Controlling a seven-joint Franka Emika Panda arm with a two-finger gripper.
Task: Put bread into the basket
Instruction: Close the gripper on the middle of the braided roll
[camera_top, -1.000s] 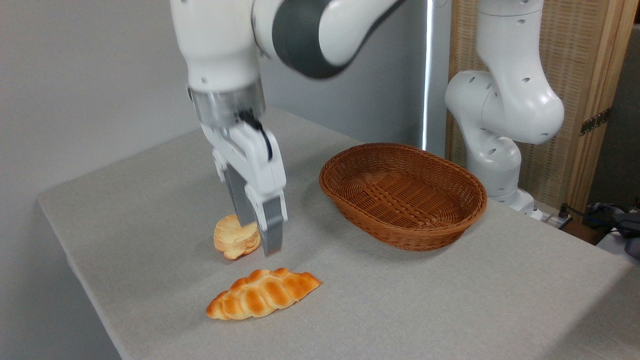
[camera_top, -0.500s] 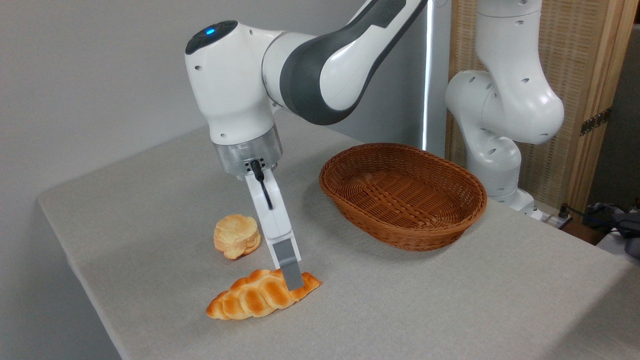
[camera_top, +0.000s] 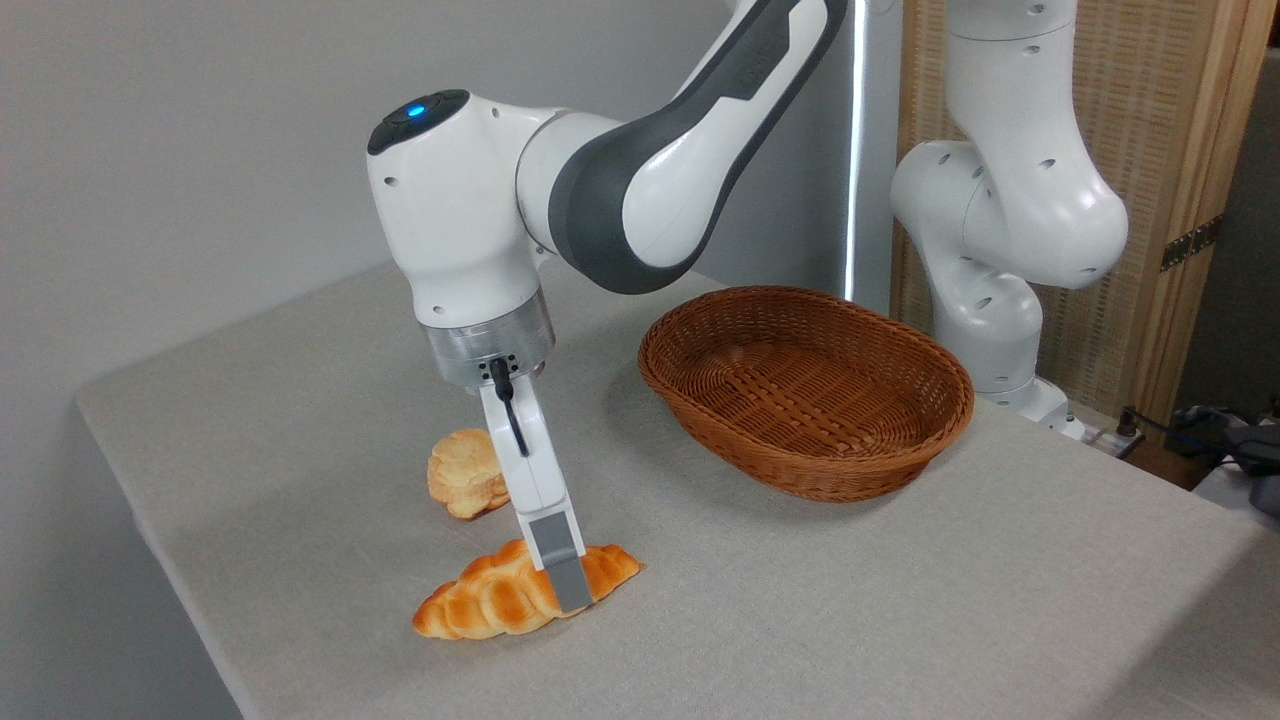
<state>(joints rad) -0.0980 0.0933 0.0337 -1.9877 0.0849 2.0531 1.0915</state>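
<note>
The bread (camera_top: 488, 600), a braided golden-orange loaf, lies flat on the grey table with open table in front of it. My gripper (camera_top: 564, 586) has come down over the loaf's right half. I see it edge-on. Its near finger (camera_top: 568, 580) stands in front of the loaf and reaches almost to the table, while the far finger is hidden behind it. The fingers straddle the bread and look open. The basket (camera_top: 800, 478), an oval brown wicker one with nothing in it, stands to the right and further back, well apart from the gripper.
A small pale round bun (camera_top: 460, 474) sits just behind and left of the gripper, partly hidden by the hand. The arm's white base (camera_top: 985, 330) rises behind the basket. The table's left edge (camera_top: 130, 500) is some way left of the bread, and its front edge is out of view.
The gripper swung from beside the bun to above the bread and turned edge-on, then dropped until its fingers straddle the loaf. Bread, bun and basket have stayed put.
</note>
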